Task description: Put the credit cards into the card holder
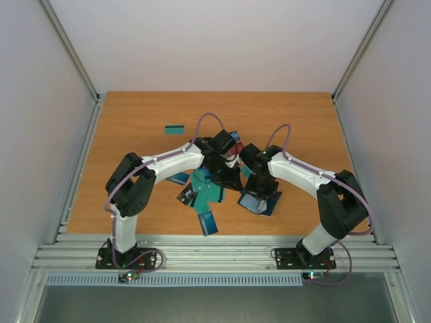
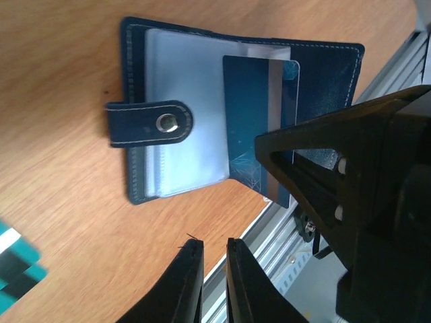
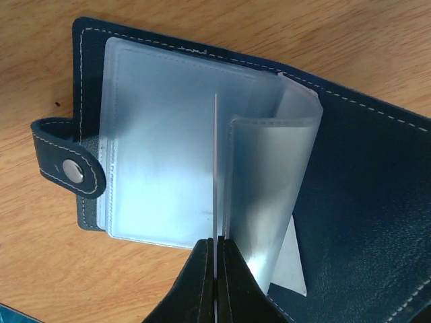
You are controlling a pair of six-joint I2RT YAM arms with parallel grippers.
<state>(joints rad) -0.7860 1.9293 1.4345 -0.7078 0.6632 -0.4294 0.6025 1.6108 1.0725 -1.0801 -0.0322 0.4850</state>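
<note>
While both arms lean in over the middle of the table (image 1: 135, 114), the right gripper (image 3: 215, 269) is clamped on a blue card (image 2: 249, 114). It holds the card on edge, so its own camera sees only a thin pale line running up from the fingertips. The card's far end is down among the clear sleeves (image 3: 161, 148) of the holder (image 3: 363, 202). The holder lies open and flat on the wood, near the front edge and a little right of centre. One sleeve bows up just beside the card. Whether the card sits inside a pocket or only between two leaves, I can't tell from here. The clasp tab (image 2: 148, 123) wraps round one edge onto the sleeves. The left gripper (image 2: 215, 269) hovers just beside the holder, fingers a narrow slit apart with nothing between them. Loose cards (image 1: 202, 192) lie heaped under the left arm, beside the holder, and one teal card (image 1: 175, 129) sits well apart, further back.
</note>
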